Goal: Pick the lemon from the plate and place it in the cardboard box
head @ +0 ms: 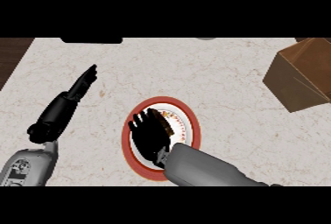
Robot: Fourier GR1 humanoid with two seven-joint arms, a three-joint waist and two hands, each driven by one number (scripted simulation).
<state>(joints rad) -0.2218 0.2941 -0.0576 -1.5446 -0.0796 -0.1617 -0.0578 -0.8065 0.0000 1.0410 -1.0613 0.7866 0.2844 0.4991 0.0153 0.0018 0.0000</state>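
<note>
A pale speckled stone counter (220, 65) fills the scene. At its far edge sits a flat black object (91, 40); dark wood (12, 54) shows far left.

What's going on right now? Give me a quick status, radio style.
Right hand over the red-rimmed round plate, hiding the lemon. Left hand open, resting at left. Brown cardboard box far right; bare counter between plate and box.
</note>
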